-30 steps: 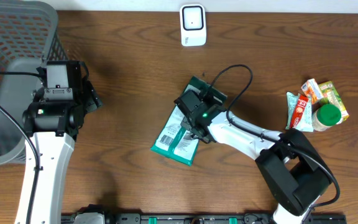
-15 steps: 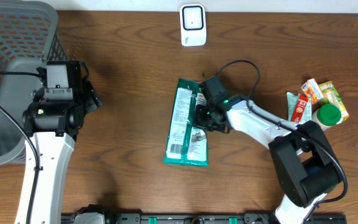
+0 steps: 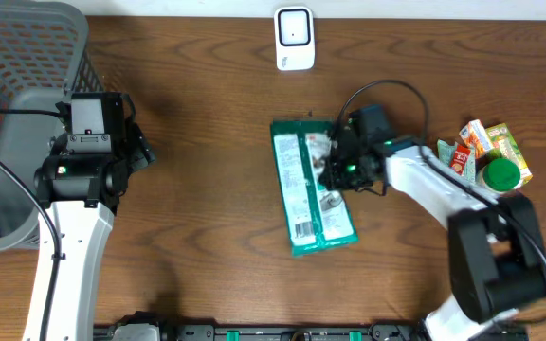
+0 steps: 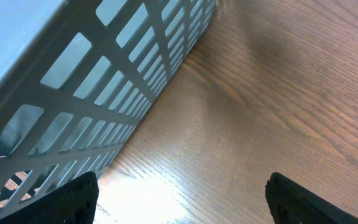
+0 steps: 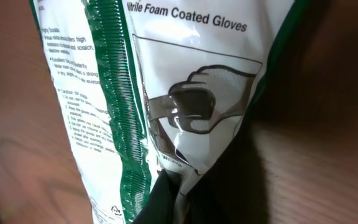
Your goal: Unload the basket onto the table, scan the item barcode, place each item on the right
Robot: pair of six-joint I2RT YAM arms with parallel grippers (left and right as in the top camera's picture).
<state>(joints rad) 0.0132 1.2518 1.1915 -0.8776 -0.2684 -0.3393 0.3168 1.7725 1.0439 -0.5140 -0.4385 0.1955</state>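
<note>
Two hands: right hand pinching the right edge of a green-and-white plastic glove packet mid-frame over the brown wooden surface, left hand spread wide beside a grey mesh basket at far left.

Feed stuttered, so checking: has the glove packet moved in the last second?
Yes. The glove packet, held by the right gripper, swung its near end rightward, from left of the white scanner to right of it.
</note>
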